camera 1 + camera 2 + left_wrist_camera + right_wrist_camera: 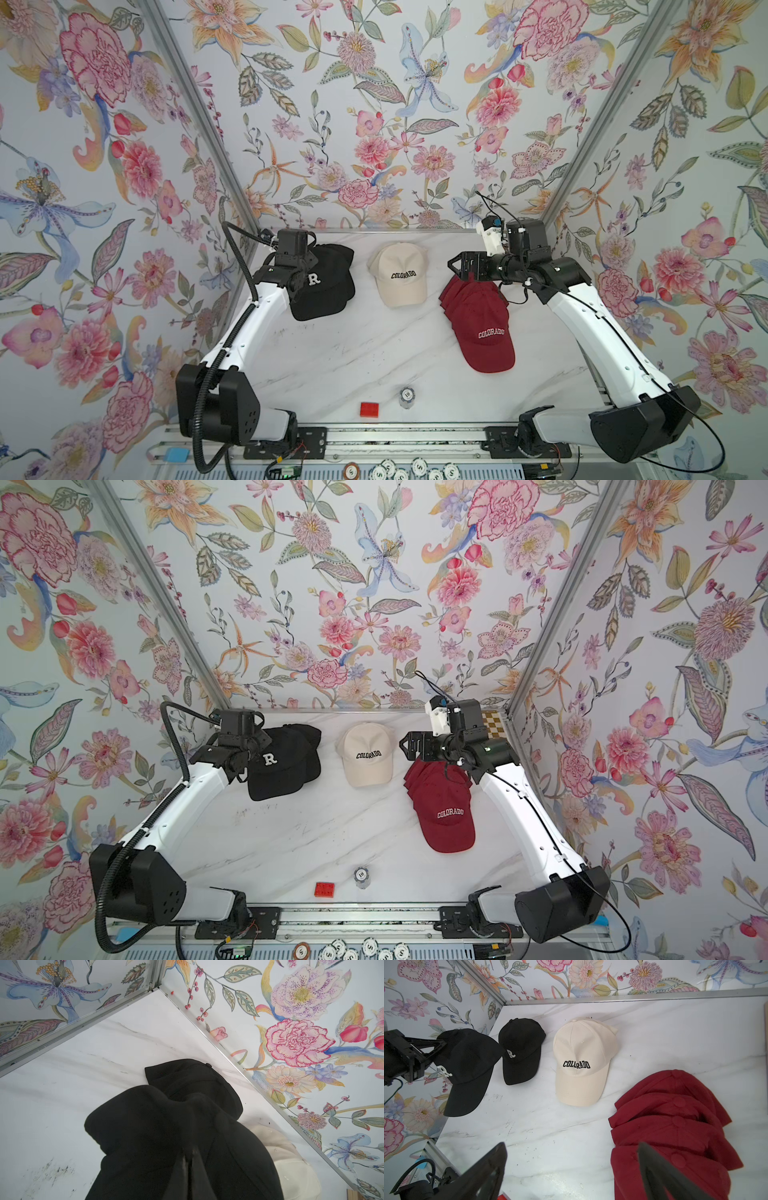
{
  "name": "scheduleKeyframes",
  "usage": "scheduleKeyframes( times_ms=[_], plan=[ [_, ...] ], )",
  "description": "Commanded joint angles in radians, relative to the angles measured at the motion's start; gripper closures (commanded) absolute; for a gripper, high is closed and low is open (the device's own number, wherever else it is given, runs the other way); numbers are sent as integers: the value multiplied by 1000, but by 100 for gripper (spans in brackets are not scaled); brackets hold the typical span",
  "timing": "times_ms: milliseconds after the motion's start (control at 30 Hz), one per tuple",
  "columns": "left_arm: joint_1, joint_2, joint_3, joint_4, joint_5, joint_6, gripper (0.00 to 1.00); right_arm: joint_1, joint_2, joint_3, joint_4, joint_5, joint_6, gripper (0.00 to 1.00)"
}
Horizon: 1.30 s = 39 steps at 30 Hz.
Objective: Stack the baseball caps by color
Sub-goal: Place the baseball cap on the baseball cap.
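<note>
Left gripper [188, 1159] pinches a black cap [467, 1068]; black pile [521, 1051] lies just beyond the fingers [199, 1178]. Right gripper [572, 1145] spread, empty. Risk: offset release lets the limp cap slide off.

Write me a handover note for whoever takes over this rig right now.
Left gripper: shut on a black cap, held raised over the black pile at the far left of the table.
Right gripper: open and empty, hovering over the far end of the maroon stack.
Done: four maroon caps fanned in one stack; cream caps piled in the middle, a second edge showing beneath the top one.
To do: lower the held black cap onto the black pile and release.
</note>
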Motion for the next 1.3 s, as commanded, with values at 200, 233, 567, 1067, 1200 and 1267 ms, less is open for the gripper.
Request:
scheduleKeyframes(
  times_ms=[200,233,567,1067,1200,1267],
  plan=[
    [-43,90,51,88,-29,-53,100,-20,-12,3,-15,9,7,1],
    [-47,98,61,80,-34,-55,100,-21,-13,6,-14,9,6,1],
    [-87,69,136,-9,-61,-85,100,-46,22,34,-19,-37,-14,1],
    [-138,-1,13,-21,-116,-169,100,-71,5,8,-19,-84,-37,1],
    [-136,40,18,11,-155,-135,100,-77,4,10,-20,-89,-34,1],
    [-129,78,38,18,-163,-116,100,-78,9,17,-26,-87,-34,1]
  ],
)
